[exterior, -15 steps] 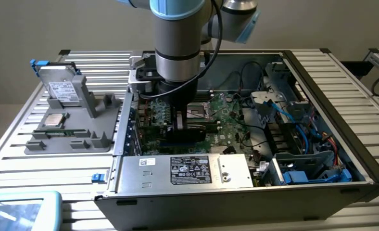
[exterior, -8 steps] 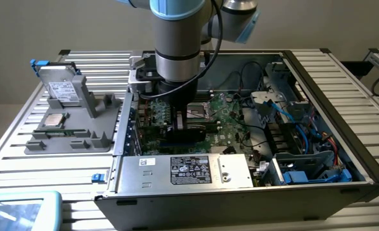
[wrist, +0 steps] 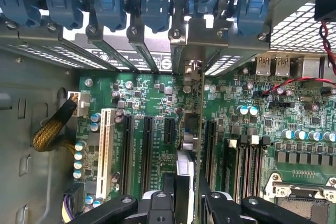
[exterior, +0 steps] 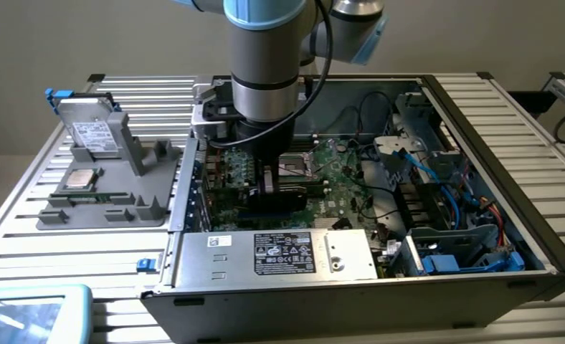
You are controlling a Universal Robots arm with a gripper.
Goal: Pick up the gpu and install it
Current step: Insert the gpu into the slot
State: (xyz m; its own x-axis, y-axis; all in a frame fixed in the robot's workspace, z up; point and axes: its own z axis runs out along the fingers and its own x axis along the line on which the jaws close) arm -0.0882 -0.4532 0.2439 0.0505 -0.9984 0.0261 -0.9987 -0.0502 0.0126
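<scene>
The arm reaches down into the open computer case [exterior: 512, 236] that sits on the slatted desk [exterior: 34, 236], and its hand [exterior: 273, 188] hangs low over the green motherboard [exterior: 340, 179], near the middle of the board as the exterior view shows it. In the wrist view the hand [wrist: 186, 195] is partly closed, its two black fingers [wrist: 160, 208] pressed against either face of the gpu [wrist: 185, 174], which it holds edge-on and upright, so that little more than a thin pale strip of the card is visible between them (the cooler block cannot be made out from this angle). The card hangs right above the row of long black expansion slots [wrist: 146, 148], about in line with a slot between the short black one and the next long one; whether its lower edge already touches the slot cannot be told. A white slot [wrist: 106, 150] lies beside the black ones, and a yellow-sleeved cable bundle [wrist: 52, 129] plugs into the board's edge near it. Blue retention clips [wrist: 110, 6] line the case's rear wall above the slot brackets. On the exterior view's left, outside the case, a grey holder tray [exterior: 120, 193] on the desk carries a silver hard drive [exterior: 93, 129] standing tilted with a white label, and a processor chip [exterior: 79, 178] lying flat. The silver power supply [exterior: 273, 254] sits at the near side of the case.
</scene>
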